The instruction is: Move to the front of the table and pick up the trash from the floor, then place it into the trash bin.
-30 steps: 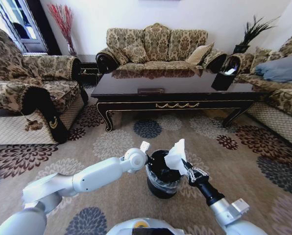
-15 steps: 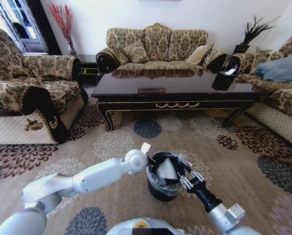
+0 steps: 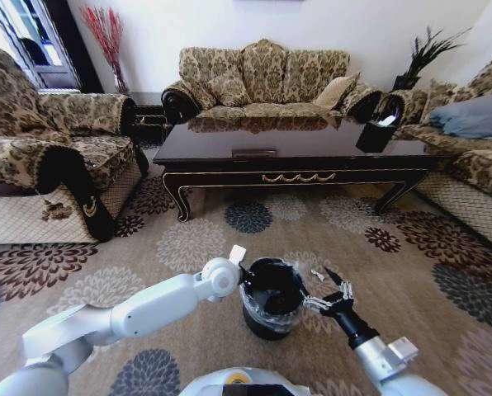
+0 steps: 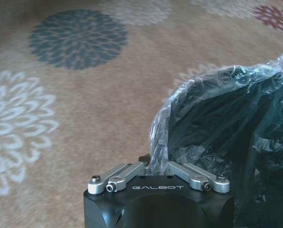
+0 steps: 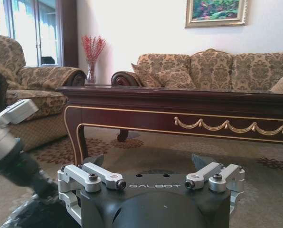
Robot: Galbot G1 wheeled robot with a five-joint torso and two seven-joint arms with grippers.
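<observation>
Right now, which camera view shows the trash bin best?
The head view: the whole trash bin stands on the carpet between the left gripper and the right gripper. The left wrist view shows its lined rim close up; the right wrist view faces the table.

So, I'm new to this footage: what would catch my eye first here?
The black trash bin on the flowered carpet, left gripper clamped on its clear liner, right gripper open just beside its rim. Behind them stands the glossy dark table.
</observation>
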